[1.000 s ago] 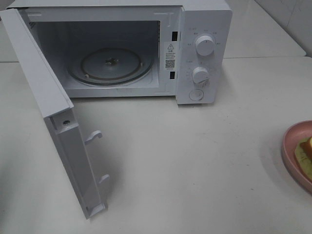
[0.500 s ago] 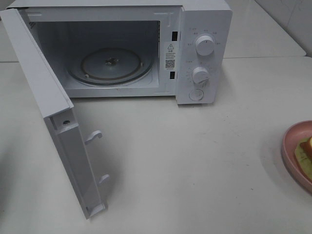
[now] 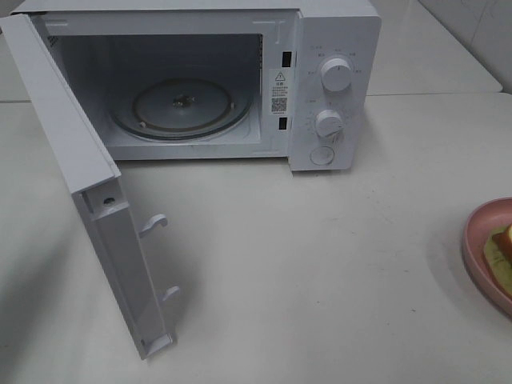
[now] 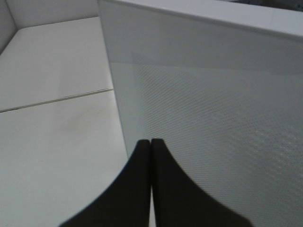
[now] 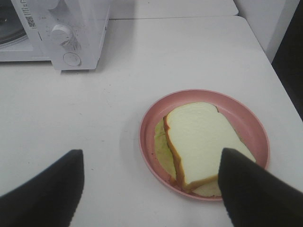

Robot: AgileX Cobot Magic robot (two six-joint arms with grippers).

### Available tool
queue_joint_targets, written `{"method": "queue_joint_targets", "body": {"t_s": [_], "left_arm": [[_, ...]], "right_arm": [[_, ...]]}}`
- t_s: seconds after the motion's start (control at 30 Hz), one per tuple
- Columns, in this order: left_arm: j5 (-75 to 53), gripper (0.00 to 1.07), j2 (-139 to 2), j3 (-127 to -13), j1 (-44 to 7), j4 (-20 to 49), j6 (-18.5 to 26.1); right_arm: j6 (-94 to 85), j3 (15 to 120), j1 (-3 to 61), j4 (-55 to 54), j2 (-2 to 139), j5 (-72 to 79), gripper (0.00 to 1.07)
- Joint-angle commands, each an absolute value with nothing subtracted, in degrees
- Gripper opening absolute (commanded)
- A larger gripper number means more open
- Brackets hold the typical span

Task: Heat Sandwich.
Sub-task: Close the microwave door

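Sandwich lies on the round pink plate near the right edge of the worktop, well apart from the white microwave, whose door stands swung wide, baring the glass turntable. The right gripper hangs spread wide above the plate, one finger overlapping the sandwich's corner, grasping nothing. The left gripper is clenched empty, just beside the door's dotted outer face.
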State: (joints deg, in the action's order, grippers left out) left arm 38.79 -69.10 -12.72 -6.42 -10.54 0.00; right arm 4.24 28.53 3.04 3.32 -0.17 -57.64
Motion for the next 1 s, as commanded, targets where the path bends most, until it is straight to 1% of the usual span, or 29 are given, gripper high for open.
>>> {"method": "queue_joint_targets", "body": {"t_s": [0.03, 0.13, 0.2, 0.23, 0.33, 0.4, 0.47, 0.53, 0.63, 0.67, 0.8, 0.83, 0.9, 1.0], "left_arm": [[44.2, 0.0, -72.7, -12.8, -8.9, -10.8, 0.0], [46.4, 0.0, -74.7, -12.9, -10.1, -10.8, 0.0], [48.0, 0.0, -77.5, -13.9, -11.9, -11.1, 0.0], [48.0, 0.0, -77.5, -13.9, -11.9, -11.1, 0.0], [48.1, 0.0, -81.0, -16.0, -14.5, -11.3, 0.0], [48.2, 0.0, -81.6, -16.6, -15.1, -11.4, 0.0], [49.6, 0.0, -83.8, -17.9, -17.2, -11.5, 0.0], [49.9, 0.0, -84.6, -18.3, -17.9, -11.5, 0.0], [50.6, 0.0, -87.4, -20.3, -20.6, -10.9, 0.0], [50.6, 0.0, -87.4, -20.3, -20.6, -10.9, 0.0], [50.6, 0.0, -90.3, -23.6, -24.4, -7.4, 0.0], [50.6, 0.0, -90.3, -23.6, -24.4, -7.4, 0.0], [50.5, 0.0, -92.2, -25.8, -26.6, -4.5, 0.0], [50.5, 0.0, -93.4, -27.3, -27.9, -2.8, 0.0]], "right_arm": [[3.9, 28.4, 2.7, 3.4, -1.8, -57.2, 0.76], [3.9, 28.4, 2.7, 3.4, -1.8, -57.2, 0.76], [3.9, 28.4, 2.7, 3.4, -1.8, -57.2, 0.76], [3.9, 28.4, 2.7, 3.4, -1.8, -57.2, 0.76], [3.9, 28.4, 2.7, 3.4, -1.8, -57.2, 0.76], [3.9, 28.4, 2.7, 3.4, -1.8, -57.2, 0.76], [3.9, 28.4, 2.7, 3.4, -1.8, -57.2, 0.76], [3.9, 28.4, 2.7, 3.4, -1.8, -57.2, 0.76], [3.9, 28.4, 2.7, 3.4, -1.8, -57.2, 0.76], [3.9, 28.4, 2.7, 3.4, -1.8, -57.2, 0.76], [3.9, 28.4, 2.7, 3.4, -1.8, -57.2, 0.76], [3.9, 28.4, 2.7, 3.4, -1.8, -57.2, 0.76], [3.9, 28.4, 2.7, 3.4, -1.8, -57.2, 0.76], [3.9, 28.4, 2.7, 3.4, -1.8, -57.2, 0.76]]}}
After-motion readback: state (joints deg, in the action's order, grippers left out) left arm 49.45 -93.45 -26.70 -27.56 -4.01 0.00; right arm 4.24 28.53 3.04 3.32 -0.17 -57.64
